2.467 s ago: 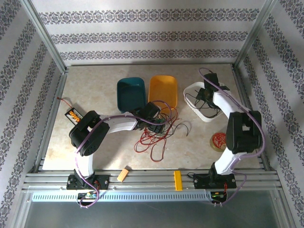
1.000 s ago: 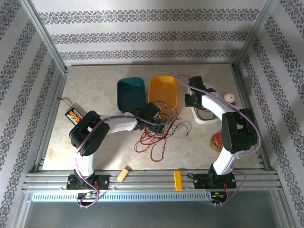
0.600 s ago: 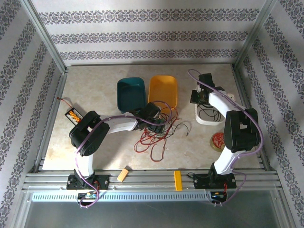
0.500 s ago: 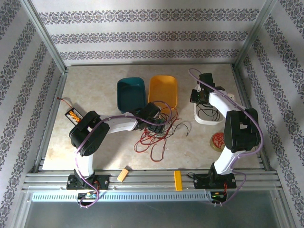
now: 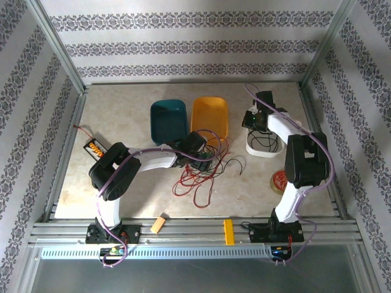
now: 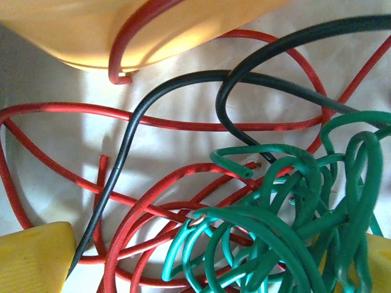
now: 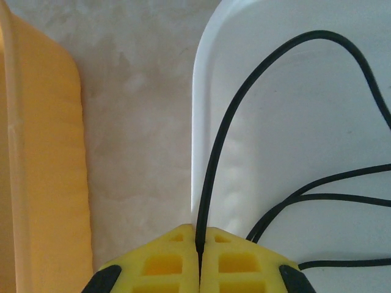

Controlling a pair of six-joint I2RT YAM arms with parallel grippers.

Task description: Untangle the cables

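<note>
Right gripper [image 7: 200,237] is pinching a thin black cable [image 7: 239,97] arcing straight ahead into the white plastic tray [image 7: 205,91]; left gripper [image 5: 206,160] is gaping wide.

Under my right gripper [image 7: 200,241] the tabletop [image 7: 140,122] is pale beige, marbled and evenly lit. Ahead of it, past the table's far edge, stands the back wall [image 5: 195,43], white paper with dark floral bands. The same paper covers the right-hand wall [image 5: 366,122] close beside it and the left-hand wall [image 5: 30,110] well off. Behind it, an aluminium rail [image 5: 195,229] edges the table.
</note>
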